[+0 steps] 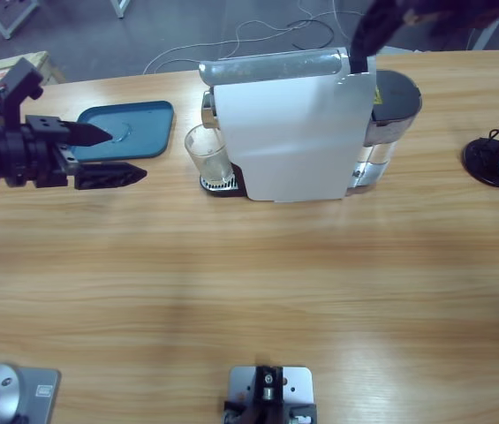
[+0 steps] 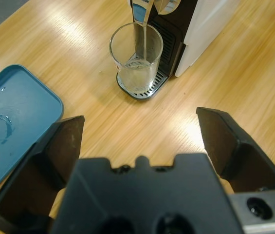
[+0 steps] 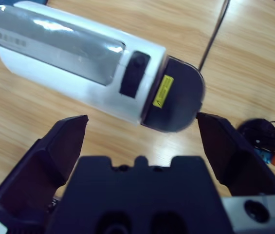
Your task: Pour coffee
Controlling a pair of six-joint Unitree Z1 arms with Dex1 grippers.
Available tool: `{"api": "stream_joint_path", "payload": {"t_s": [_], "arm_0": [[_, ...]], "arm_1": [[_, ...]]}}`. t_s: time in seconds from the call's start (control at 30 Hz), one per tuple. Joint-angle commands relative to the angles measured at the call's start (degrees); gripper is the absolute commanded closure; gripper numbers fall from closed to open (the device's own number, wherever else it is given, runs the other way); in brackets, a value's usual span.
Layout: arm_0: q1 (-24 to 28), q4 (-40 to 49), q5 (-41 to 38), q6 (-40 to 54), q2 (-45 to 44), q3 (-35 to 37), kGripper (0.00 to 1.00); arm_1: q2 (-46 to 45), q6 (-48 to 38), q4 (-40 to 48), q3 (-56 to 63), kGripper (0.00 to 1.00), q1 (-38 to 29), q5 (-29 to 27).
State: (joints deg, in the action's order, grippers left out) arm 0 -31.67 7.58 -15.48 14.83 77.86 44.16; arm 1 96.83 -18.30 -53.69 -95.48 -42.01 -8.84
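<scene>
Standing on the drip grate of the white boxy coffee machine [image 1: 289, 132] near the wooden table's [image 1: 249, 283] far edge, the clear glass tumbler [image 2: 136, 58] holds a shallow pool of pale coffee [image 2: 136, 78]. The left gripper [image 1: 108, 155] hovers wide open, empty, beside the blue plastic tray [image 1: 130, 128]. The right gripper [image 3: 142, 131], wide open and empty, hangs above the machine.

Bare desk [image 2: 103, 117] lies between my left claw [image 2: 139, 146] and the glass [image 2: 136, 61], nothing in that lane. The teal tray [image 2: 15, 122] sits beside it. The coffee machine [image 1: 293, 124] walls off the glass's far side.
</scene>
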Motion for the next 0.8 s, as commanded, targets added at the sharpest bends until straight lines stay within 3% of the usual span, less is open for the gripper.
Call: {"api": "stream_joint_path", "payload": {"t_s": [0.03,0.17,0.3,0.47,0.8], "arm_0": [[-1.3,-0.4,0.2,0.2,2.2,0.5,0.000],[-1.5,-0.2,1.6,0.6,2.6,0.7,0.000],[-1.7,-0.2,1.4,1.1,4.0,0.7,0.000],[-2.3,-0.2,1.4,1.2,3.4,0.7,0.000],[-2.3,0.4,1.4,2.6,2.7,0.1,0.000]], "arm_1": [[-16.1,-0.7,5.8,20.3,0.000,-1.5,-1.3],[-26.9,-1.0,12.4,35.6,0.000,-1.5,0.8],[-31.5,-0.7,17.8,46.2,0.000,-1.6,1.9],[-32.1,0.1,22.7,49.2,0.000,-1.7,2.7],[-35.3,10.4,27.5,54.5,0.000,-1.7,6.5]]}}
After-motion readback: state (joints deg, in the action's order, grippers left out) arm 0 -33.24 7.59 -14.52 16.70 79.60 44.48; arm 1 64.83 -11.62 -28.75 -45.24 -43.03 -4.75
